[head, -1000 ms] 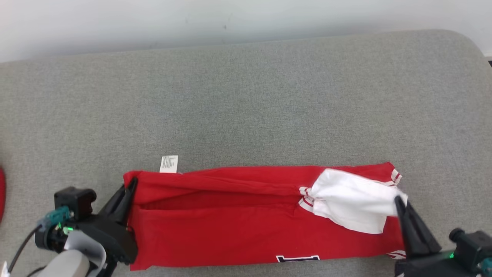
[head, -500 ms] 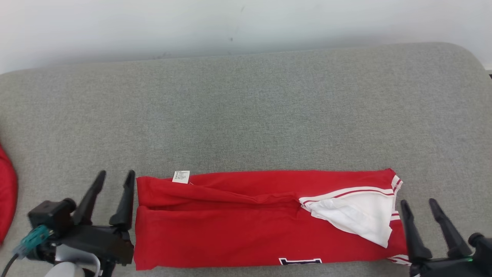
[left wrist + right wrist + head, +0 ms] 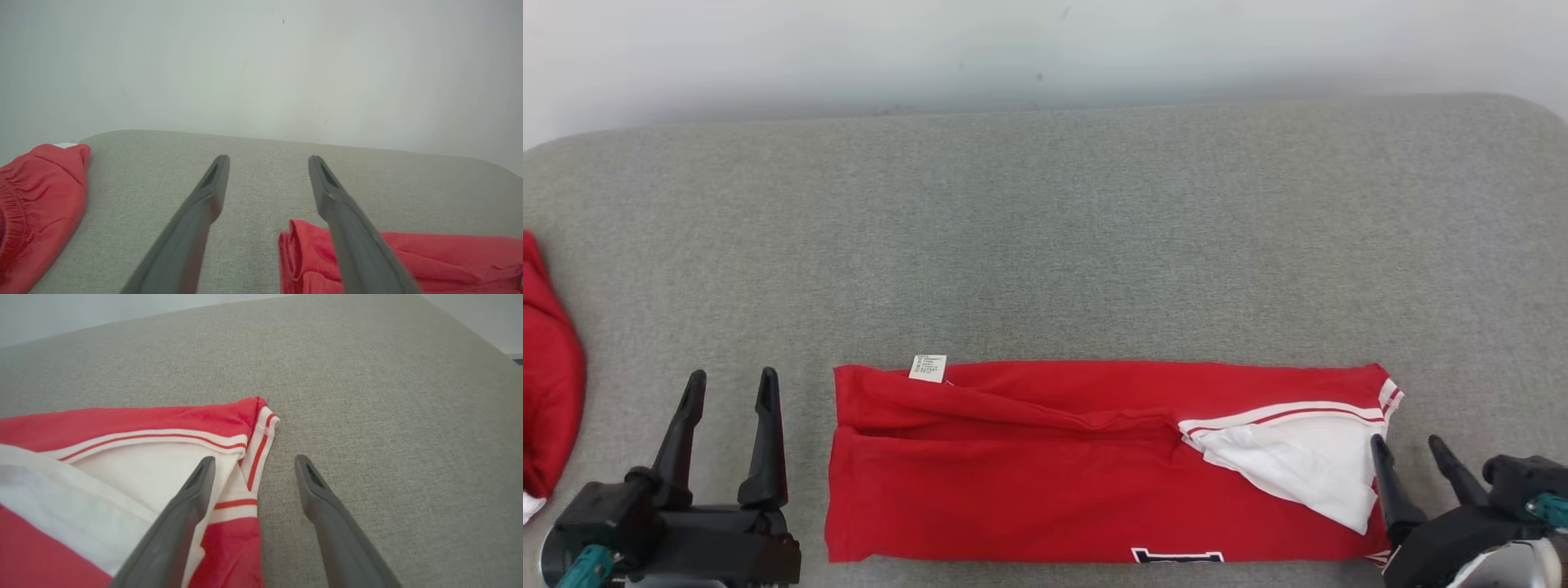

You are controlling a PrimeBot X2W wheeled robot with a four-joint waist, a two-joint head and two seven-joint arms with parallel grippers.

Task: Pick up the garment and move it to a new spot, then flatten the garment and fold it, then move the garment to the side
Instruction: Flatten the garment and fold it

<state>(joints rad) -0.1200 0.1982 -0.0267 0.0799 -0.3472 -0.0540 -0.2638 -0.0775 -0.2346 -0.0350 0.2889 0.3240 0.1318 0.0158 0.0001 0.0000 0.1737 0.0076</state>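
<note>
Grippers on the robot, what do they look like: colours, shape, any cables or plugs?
The left gripper and right gripper each have two long, dark fingers tapering to narrow tips, on a blocky black base. Wrist views show a slot-like recess near each tip. A teal connector sits on the left base, another on the right, beside a pale silvery forearm.

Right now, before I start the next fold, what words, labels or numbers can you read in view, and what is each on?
White tag on the far edge of the red garment: printed lines, too small to read.
Black-and-white print at the garment's near edge: only its top shows, unreadable.
No other text can be read.
</note>
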